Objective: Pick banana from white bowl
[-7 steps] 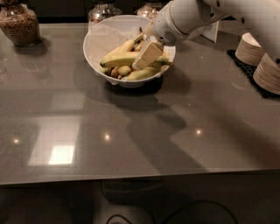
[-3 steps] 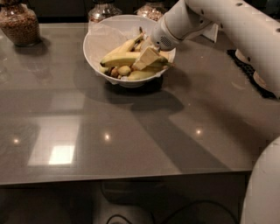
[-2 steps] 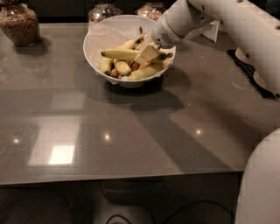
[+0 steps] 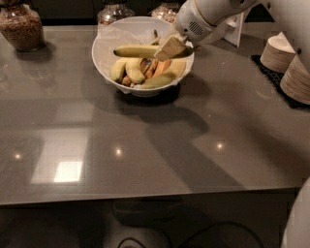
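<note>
The white bowl point(image 4: 104, 43) stands at the back middle of the grey counter. My gripper point(image 4: 170, 48) hangs over the bowl's right half, reaching in from the upper right. It is shut on the long, slender yellow-green banana point(image 4: 137, 51), which lies level across the bowl at rim height, lifted off the pile. Its right end sticks out past the fingers. Shorter, plumper yellow bananas point(image 4: 127, 70) and other fruit pieces point(image 4: 162, 79) lie in the bottom of the bowl.
Glass jars stand along the back edge: one far left point(image 4: 21, 26), two behind the bowl point(image 4: 111, 11). Stacks of beige paper plates point(image 4: 278, 52) sit on a black mat at the right. A white card stand point(image 4: 239, 30) is behind my arm.
The long banana has come up out of the pile and now hangs level at rim height in my gripper. My arm has moved slightly.
</note>
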`<state>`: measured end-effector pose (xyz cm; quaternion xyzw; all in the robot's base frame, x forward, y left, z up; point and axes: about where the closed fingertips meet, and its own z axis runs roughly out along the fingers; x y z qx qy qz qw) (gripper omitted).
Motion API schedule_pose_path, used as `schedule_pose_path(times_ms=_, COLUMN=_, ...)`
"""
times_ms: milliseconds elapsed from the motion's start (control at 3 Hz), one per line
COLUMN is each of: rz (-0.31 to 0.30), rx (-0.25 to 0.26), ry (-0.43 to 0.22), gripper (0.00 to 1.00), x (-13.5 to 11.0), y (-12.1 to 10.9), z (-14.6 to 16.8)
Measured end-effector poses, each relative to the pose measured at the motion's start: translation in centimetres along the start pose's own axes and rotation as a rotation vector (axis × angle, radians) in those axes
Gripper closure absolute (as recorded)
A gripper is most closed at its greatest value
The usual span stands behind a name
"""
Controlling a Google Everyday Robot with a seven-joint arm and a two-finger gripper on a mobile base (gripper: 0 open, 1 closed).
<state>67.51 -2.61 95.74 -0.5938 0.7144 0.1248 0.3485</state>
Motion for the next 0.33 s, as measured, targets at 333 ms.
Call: schedule_pose_path(times_ms=333, rz=-0.075, rx=0.020, ry=-0.053, gripper=1.00, x=-0.95, y=1.80, z=-3.30)
